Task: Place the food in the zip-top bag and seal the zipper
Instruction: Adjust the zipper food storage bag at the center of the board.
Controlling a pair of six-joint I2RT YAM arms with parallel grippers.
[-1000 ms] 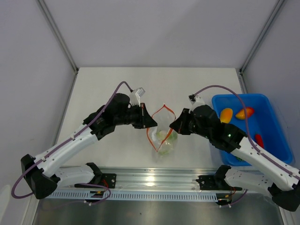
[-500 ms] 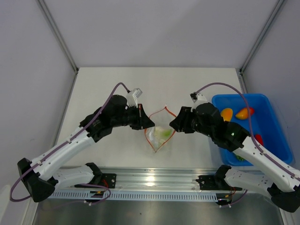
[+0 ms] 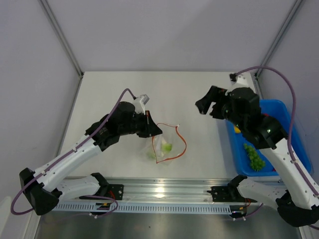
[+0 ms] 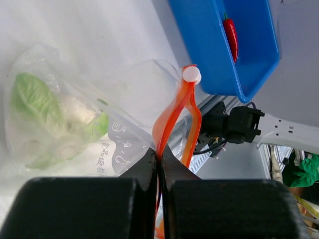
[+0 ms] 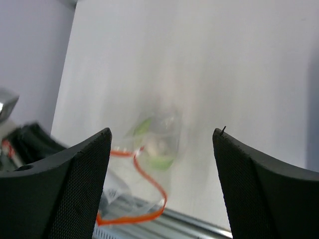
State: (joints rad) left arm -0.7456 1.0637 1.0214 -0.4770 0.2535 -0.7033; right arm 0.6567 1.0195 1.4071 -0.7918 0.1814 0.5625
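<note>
My left gripper (image 3: 152, 130) is shut on the orange-red zipper (image 4: 172, 112) at one side of the zip-top bag's mouth. The clear bag (image 3: 163, 147) hangs from it and slumps on the table, mouth gaping. A white-and-pale-green vegetable (image 4: 60, 117) lies inside the bag. My right gripper (image 3: 210, 106) is open and empty, raised to the right of the bag; in the right wrist view the blurred bag (image 5: 155, 137) lies far below between its fingers. A green bunch (image 3: 255, 158) and a red chili (image 4: 231, 33) lie in the blue bin.
The blue bin (image 3: 285, 110) stands at the right table edge, mostly under my right arm. A metal rail (image 3: 164, 191) runs along the near edge. Grey walls close in the back and sides.
My right gripper let go of the bag's mouth, opened wide and rose back to the right toward the bin. The freed side of the mouth sagged down toward the near edge. My left gripper kept its hold.
</note>
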